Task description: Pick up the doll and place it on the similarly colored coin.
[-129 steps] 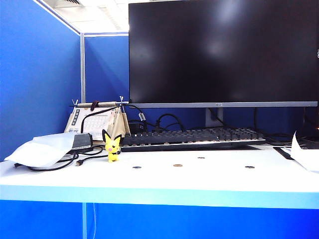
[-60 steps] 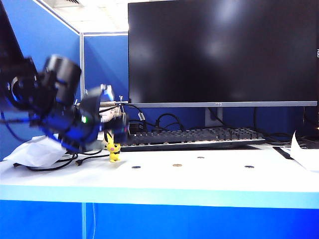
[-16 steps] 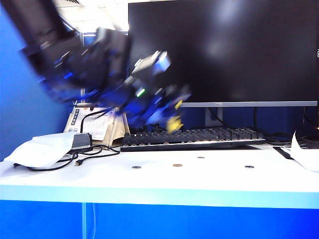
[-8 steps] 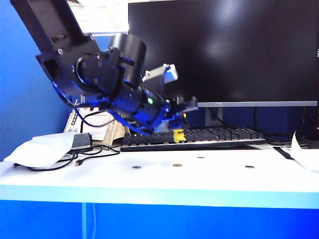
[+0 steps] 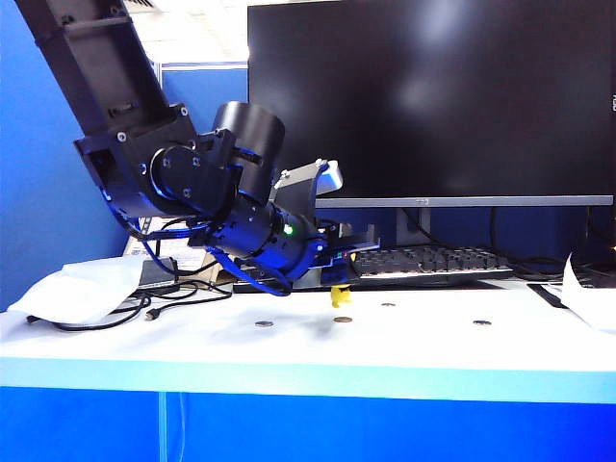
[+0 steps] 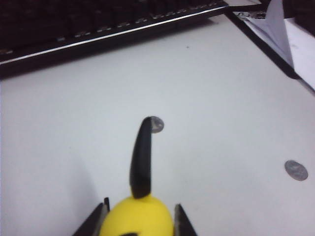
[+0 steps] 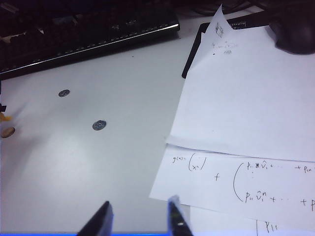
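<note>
Left hand (image 6: 140, 227) grips doll (image 5: 339, 295) just above golden coin (image 5: 343, 320), in front of keyboard (image 5: 433, 262). Right hand (image 7: 138, 219) open over counter (image 7: 98, 167), beside papers (image 7: 246, 123).

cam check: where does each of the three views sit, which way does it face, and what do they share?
Exterior: low in front of the table, facing the monitor; shows the left arm and left hand holding the doll just above the coin.
Left wrist: behind the left hand, facing over the doll toward the keyboard.
Right wrist: above the table edge, facing papers; open right hand.
Shared: keyboard and grey coins; right wrist also catches the coin.
</note>
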`<state>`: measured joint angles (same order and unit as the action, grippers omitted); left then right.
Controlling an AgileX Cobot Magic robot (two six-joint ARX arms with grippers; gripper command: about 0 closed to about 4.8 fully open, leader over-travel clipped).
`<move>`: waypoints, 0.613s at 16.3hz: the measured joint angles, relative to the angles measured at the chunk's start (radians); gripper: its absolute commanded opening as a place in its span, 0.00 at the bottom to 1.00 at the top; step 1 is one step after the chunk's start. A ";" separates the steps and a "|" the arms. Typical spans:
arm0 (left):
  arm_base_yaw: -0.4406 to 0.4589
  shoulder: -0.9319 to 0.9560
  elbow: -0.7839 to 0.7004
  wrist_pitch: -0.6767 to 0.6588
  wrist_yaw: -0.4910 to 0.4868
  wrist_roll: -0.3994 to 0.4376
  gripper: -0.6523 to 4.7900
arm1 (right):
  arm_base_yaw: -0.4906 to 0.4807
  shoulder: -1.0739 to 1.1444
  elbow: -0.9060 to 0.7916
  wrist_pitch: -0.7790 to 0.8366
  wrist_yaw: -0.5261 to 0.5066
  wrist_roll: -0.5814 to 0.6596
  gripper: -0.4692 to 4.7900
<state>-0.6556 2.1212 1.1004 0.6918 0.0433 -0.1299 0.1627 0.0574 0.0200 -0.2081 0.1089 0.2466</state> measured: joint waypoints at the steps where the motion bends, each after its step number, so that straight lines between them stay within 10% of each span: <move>1: 0.000 0.002 0.000 0.004 0.000 0.000 0.11 | 0.000 0.000 0.000 0.000 0.000 0.000 0.37; 10: 0.003 0.039 0.002 0.024 0.002 0.000 0.11 | 0.000 0.000 0.000 0.000 0.000 0.000 0.37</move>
<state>-0.6521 2.1597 1.1019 0.7162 0.0448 -0.1299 0.1627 0.0570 0.0200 -0.2081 0.1089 0.2466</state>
